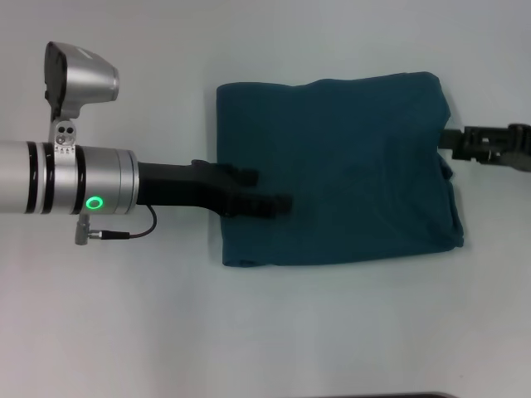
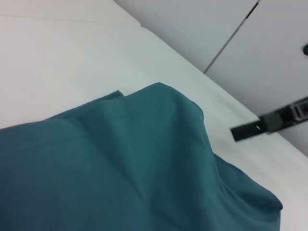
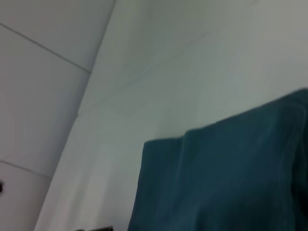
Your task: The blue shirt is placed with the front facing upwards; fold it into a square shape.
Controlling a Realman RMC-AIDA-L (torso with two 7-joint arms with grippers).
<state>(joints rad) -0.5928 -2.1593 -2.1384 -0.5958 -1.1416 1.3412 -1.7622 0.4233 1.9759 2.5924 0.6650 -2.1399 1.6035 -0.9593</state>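
The blue shirt (image 1: pixel 348 157) lies on the white table as a folded, roughly square teal block with plain fabric up and no print showing. My left gripper (image 1: pixel 272 190) reaches in from the left, open, its two black fingers resting over the shirt's left part. My right gripper (image 1: pixel 444 139) sits at the shirt's right edge, its fingers part open. In the left wrist view the right gripper (image 2: pixel 237 132) stands apart from the raised fold of the shirt (image 2: pixel 120 168). The right wrist view shows only a corner of the shirt (image 3: pixel 226 178).
The white table (image 1: pixel 249 332) extends around the shirt on all sides. A dark strip shows at the table's near edge (image 1: pixel 398 395). A pale wall with panel seams (image 2: pixel 231 38) rises beyond the table's far side.
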